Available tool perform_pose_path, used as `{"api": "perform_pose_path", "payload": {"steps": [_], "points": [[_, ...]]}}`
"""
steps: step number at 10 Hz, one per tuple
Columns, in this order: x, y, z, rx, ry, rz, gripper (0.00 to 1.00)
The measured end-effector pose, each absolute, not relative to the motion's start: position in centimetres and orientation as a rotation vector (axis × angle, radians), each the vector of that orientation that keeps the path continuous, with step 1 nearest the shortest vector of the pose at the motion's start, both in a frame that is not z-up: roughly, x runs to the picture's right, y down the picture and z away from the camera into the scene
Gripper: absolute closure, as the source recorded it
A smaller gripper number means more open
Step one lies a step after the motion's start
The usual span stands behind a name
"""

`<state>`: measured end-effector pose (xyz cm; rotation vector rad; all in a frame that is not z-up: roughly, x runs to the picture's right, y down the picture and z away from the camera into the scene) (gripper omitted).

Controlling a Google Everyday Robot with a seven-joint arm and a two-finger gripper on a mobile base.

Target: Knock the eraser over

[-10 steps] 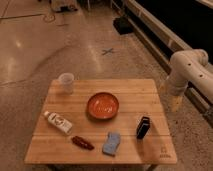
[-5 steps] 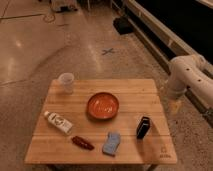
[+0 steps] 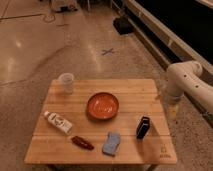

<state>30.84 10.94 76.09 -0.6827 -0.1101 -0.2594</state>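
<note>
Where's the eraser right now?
In the camera view, the eraser stands near the front right corner of the table, right of the blue pad; the pincer hangs just past the table's right edge.

Black eraser (image 3: 143, 127) standing on table (image 3: 135, 90), claw (image 3: 171, 110) beside its right edge, bowl (image 3: 103, 106) central

Black eraser (image 3: 143, 127), yellowish end effector (image 3: 172, 111) beside tan table (image 3: 131, 89).

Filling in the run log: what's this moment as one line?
gripper: beside right edge of table, apart from eraser | eraser: upright, front right of table, not yet knocked
</note>
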Motion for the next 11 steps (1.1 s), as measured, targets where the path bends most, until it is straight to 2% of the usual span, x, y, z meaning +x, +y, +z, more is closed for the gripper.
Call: {"api": "perform_pose_path", "payload": {"steps": [4, 11], "points": [[28.7, 14.1, 76.5, -0.689, -0.126, -0.279, 0.26], [23.3, 17.6, 75.1, -0.688, -0.179, -0.347, 0.26]]}}
